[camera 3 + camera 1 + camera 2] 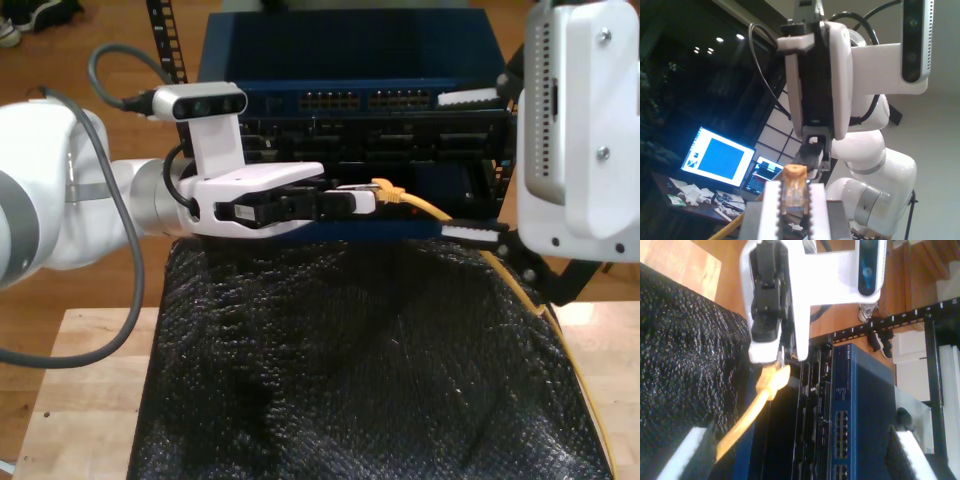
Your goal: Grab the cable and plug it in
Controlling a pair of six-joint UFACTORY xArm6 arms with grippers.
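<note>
The thin yellow-orange cable [405,197], tipped with a clear plastic plug [793,187], is clenched between my first gripper's [352,200] ridged fingers just before the blue boxy switch [340,50]. My second gripper [445,166] gapes wide around it, above coarse black mesh [350,360].

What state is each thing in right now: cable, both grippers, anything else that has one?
cable: plug end clamped, held in front of the blue switch, not yet plugged in.
my first gripper: shut on the cable's plug.
my second gripper: open, holding nothing.
blue switch: mounted in the rack, yellow cable not in any port.
monitor: on, showing a blue square.
</note>
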